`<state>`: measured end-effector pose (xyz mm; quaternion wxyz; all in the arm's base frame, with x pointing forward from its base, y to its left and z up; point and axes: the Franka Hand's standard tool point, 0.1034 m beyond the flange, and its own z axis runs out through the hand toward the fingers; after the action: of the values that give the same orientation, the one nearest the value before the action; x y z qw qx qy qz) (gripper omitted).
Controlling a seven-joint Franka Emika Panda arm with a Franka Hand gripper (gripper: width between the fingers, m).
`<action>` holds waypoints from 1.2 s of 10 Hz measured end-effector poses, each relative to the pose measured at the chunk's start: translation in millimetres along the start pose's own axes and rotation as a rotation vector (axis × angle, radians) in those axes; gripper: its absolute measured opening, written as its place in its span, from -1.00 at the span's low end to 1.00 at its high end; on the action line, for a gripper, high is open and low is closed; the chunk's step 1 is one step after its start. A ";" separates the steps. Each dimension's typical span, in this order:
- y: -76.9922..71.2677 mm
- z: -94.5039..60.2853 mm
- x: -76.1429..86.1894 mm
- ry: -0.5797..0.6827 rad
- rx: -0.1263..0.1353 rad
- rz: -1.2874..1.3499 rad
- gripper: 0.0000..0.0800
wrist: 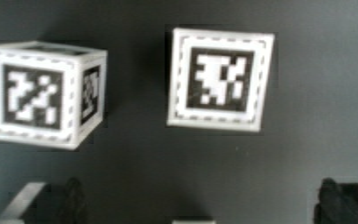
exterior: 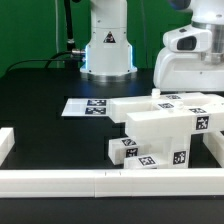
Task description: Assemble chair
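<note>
While spread wide, end effector [wrist: 197, 204] above two tagged chair parts [wrist: 220, 78], border rail [exterior: 60, 181] nearby.

A: Which colours are shown on the chair parts [exterior: 165, 125]?
B: Matte white is shown throughout; black-and-white square tags [exterior: 200, 124] are carried on the faces.
A: And the surroundings?
B: The bench [exterior: 40, 95] is black. The border rail [exterior: 60, 180] is white. The marker board [exterior: 85, 106] is white with black tag patterns. The arm base [exterior: 108, 45] is white, with a blue-lit band. Black fingers [wrist: 51, 202] are seen on the tool [wrist: 190, 205].
</note>
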<state>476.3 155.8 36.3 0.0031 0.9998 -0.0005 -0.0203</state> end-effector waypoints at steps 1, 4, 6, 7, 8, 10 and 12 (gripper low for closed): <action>-1.3 2.6 -0.5 0.001 0.000 -0.001 0.62; -6.8 3.7 2.7 0.003 0.000 -0.006 0.62; -6.4 7.2 1.6 0.000 -0.002 -0.006 0.62; -6.0 9.7 0.6 -0.003 -0.004 -0.006 0.62; -6.2 11.6 -0.6 -0.006 -0.005 -0.008 0.62; -6.0 13.9 -1.9 -0.010 -0.007 -0.009 0.62; -6.2 14.8 -2.5 -0.012 -0.007 -0.009 0.62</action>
<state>473.2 162.0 21.6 0.0065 0.9996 0.0043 -0.0262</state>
